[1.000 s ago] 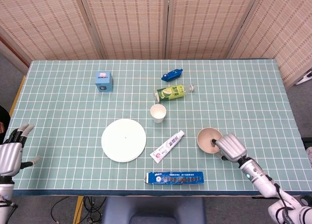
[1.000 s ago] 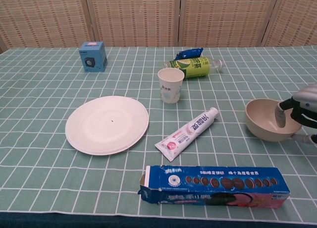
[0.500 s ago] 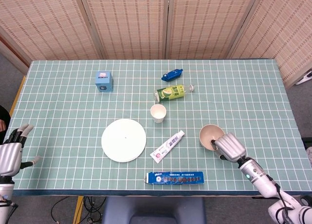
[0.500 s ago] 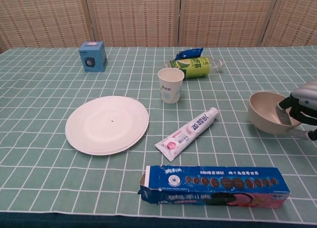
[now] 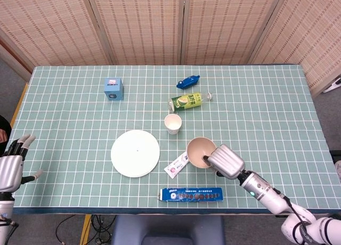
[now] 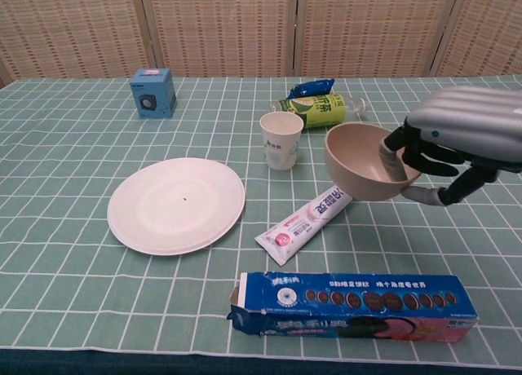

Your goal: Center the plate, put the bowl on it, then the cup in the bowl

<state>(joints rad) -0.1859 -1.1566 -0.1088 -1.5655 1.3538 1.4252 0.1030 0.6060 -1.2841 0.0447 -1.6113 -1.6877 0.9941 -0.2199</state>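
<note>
My right hand (image 5: 225, 161) (image 6: 458, 138) grips the rim of the beige bowl (image 5: 200, 151) (image 6: 364, 161) and holds it in the air above the toothpaste tube (image 5: 178, 165) (image 6: 303, 221). The white plate (image 5: 135, 153) (image 6: 176, 204) lies flat on the table to the left of the bowl. A white paper cup (image 5: 172, 123) (image 6: 280, 139) stands upright behind the tube. My left hand (image 5: 11, 168) hovers at the table's left edge, fingers spread, holding nothing; the chest view does not show it.
A blue cookie box (image 5: 191, 194) (image 6: 352, 304) lies near the front edge. A green bottle (image 5: 188, 100) (image 6: 320, 110) and a blue packet (image 5: 187, 82) (image 6: 311, 87) lie behind the cup. A small blue box (image 5: 113, 88) (image 6: 152, 92) stands at the back left.
My right hand has lifted the bowl off the table and carried it left, from the right side to above the toothpaste tube. The left hand has barely moved.
</note>
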